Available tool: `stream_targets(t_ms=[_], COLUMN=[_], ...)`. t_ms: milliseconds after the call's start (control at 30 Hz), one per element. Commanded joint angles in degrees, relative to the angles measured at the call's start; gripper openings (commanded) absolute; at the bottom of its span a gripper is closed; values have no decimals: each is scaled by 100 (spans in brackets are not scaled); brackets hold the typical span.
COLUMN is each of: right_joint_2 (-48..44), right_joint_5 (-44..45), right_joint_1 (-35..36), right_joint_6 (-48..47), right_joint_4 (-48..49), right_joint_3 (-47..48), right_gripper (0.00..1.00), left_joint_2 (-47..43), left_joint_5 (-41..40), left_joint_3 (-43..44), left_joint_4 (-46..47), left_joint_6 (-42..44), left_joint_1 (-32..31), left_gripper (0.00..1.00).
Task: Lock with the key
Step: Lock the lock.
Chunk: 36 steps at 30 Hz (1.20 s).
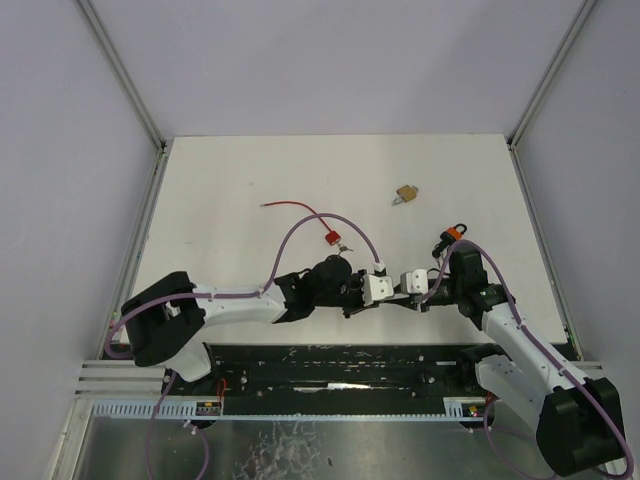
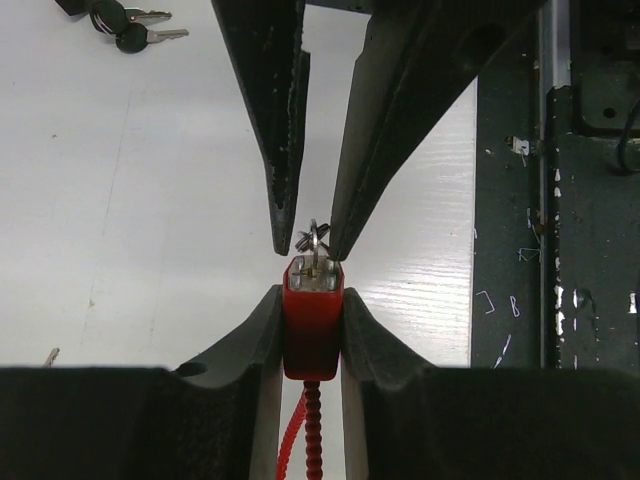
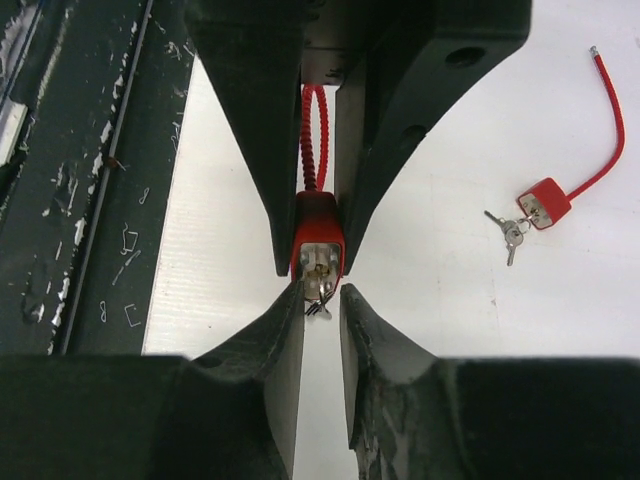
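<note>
Left end effector (image 2: 312, 300) pinches the red padlock (image 2: 312, 335) body, with the key (image 2: 314, 240) seated in its cylinder. Right end effector (image 3: 320, 292) straddles the key bow; firm contact cannot be confirmed. Both sit above the bench (image 1: 230, 180) near its front edge. Only the overhead view shows the brass padlock (image 1: 405, 193), farther back with open surface around it.

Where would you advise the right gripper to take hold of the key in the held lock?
Likely the key's flat head, the only part proud of the lock. Approach end-on along the lock's axis, facing the left gripper, fingers on the head's flat faces.
</note>
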Motion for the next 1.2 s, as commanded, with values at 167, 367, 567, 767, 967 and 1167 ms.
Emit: stream_targets(t_ms=[167, 367, 567, 767, 967, 1167], right_joint_2=[-4, -130, -146, -158, -165, -216], right_joint_5=[-147, -226, -191, -227, -235, -397], right_joint_1=[23, 23, 22, 18, 18, 18], right_joint_6=[-667, -494, -506, -597, -798, -1094], right_joint_4=[-380, -207, -182, -305, -473, -731], right_joint_3=[155, 112, 114, 167, 204, 226], right_gripper=[27, 26, 22, 15, 5, 8], left_joint_2=[-86, 17, 27, 60, 58, 57], left_joint_5=[272, 334, 439, 483, 532, 628], left_joint_3=[231, 292, 321, 326, 340, 355], left_joint_4=[102, 76, 41, 39, 10, -52], left_joint_6=[-6, -34, -56, -77, -139, -190], left_joint_1=[-29, -35, -30, -30, -36, -34], left_gripper=[0, 0, 0, 0, 0, 0])
